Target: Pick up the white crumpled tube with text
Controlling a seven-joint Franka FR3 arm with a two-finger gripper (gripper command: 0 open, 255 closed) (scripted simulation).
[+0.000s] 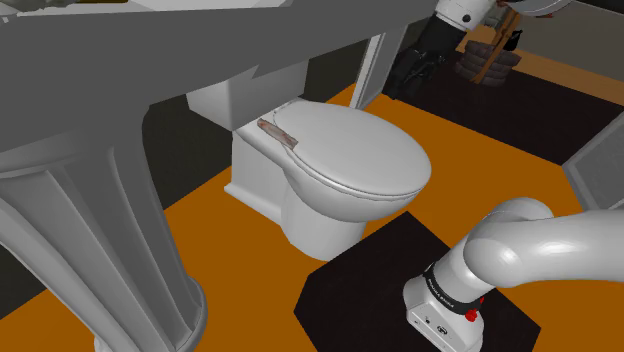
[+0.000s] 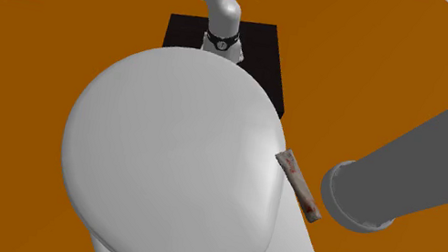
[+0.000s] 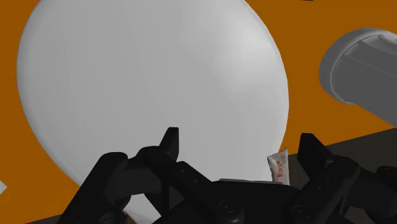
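My gripper (image 3: pixel 239 147) has its fingers (image 3: pixel 169 142) spread wide, clasping nothing. Looking along it, I see the white crumpled tube (image 3: pixel 278 167) with red lettering in the gap between them, nearer one finger, touched by neither. In the shoulder view the gripper hangs high, well apart from the tube. The tube lies on the white ledge at the hinge end of the closed toilet lid (image 1: pixel 350 150), just beside its rim. Past it, a grey sink pedestal (image 2: pixel 359 197) stands on the orange floor (image 2: pixel 30 53).
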